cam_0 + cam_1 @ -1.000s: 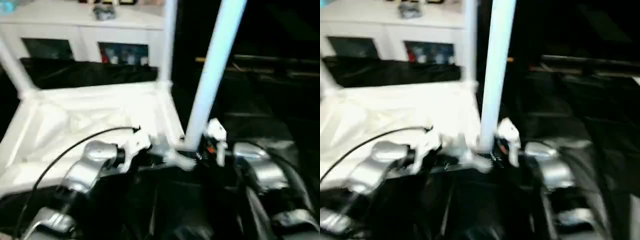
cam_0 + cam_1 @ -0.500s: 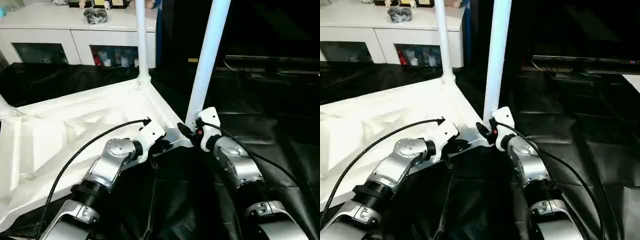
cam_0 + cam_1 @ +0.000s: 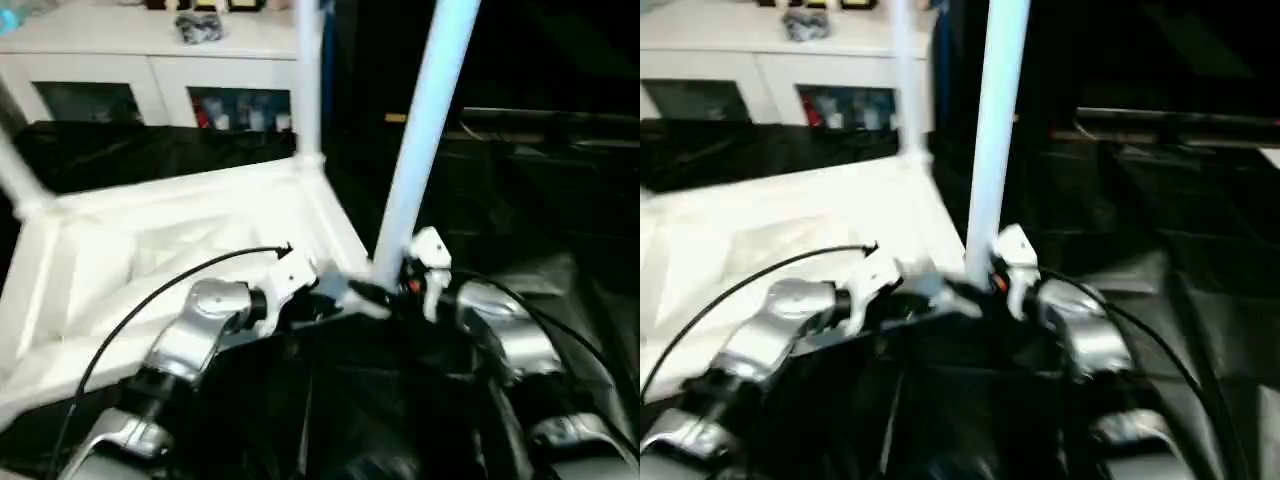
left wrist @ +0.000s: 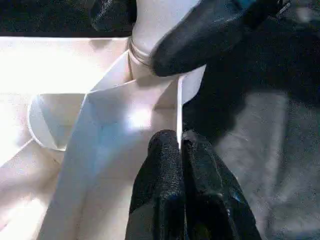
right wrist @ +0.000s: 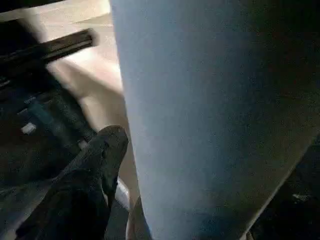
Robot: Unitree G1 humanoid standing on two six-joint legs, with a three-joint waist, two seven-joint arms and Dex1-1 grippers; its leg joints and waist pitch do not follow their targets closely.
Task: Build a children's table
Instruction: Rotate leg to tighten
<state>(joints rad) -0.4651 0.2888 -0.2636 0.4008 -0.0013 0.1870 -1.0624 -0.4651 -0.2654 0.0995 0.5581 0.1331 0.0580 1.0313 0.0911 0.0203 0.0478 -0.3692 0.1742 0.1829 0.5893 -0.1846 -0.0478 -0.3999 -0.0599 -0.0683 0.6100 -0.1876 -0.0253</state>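
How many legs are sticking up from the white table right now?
3. One leg rises at the near corner between the grippers, one leg at the far corner by the cabinet, one leg at the left corner. A fourth may be hidden out of view.

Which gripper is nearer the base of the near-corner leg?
Right. The right gripper is at the foot of the near-corner leg, one finger beside it. The left gripper is shut on the tabletop's rim, a little along from that leg's socket.
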